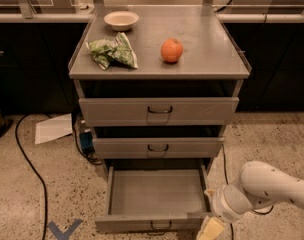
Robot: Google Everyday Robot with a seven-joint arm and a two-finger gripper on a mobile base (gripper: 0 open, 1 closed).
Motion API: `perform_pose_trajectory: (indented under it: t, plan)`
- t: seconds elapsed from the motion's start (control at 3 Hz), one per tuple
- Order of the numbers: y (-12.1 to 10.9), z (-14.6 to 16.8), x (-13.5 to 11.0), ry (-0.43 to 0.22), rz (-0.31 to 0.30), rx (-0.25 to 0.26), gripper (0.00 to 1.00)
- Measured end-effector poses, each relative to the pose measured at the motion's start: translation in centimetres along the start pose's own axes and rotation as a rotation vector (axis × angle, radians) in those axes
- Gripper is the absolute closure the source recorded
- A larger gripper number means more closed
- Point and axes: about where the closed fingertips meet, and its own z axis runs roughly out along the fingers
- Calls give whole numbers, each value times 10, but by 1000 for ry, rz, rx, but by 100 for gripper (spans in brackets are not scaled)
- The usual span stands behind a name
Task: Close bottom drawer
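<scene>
- Grey sheet-metal desk, boxy and smooth-topped with three drawers, stands mid-frame on a speckled stone-like floor.
- The bottom drawer, a shallow flat grey metal tray with a low front panel and a small dark wire handle, is pulled out at the lower centre of the frame.
- On the desk top lie a round cream bowl, a crinkled green bag and a round orange fruit.
- The pale yellowish pincer, on a glossy white rounded arm, sits at the lower right, just beside the drawer's front right corner. It is released, but I cannot tell whether it touches the panel.
</scene>
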Motion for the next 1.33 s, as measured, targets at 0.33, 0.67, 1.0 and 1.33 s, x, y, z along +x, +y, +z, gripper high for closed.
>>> perform_pose_trajectory:
  t: [0.33, 0.67, 1.0, 1.33]
  plan:
    - [8, 52, 21, -27, 33, -88, 0]
    - [15, 90, 29, -70, 56, -154, 0]
    - [28, 146, 37, -103, 48, -246, 0]
    - [28, 146, 37, -103, 48, -246, 0]
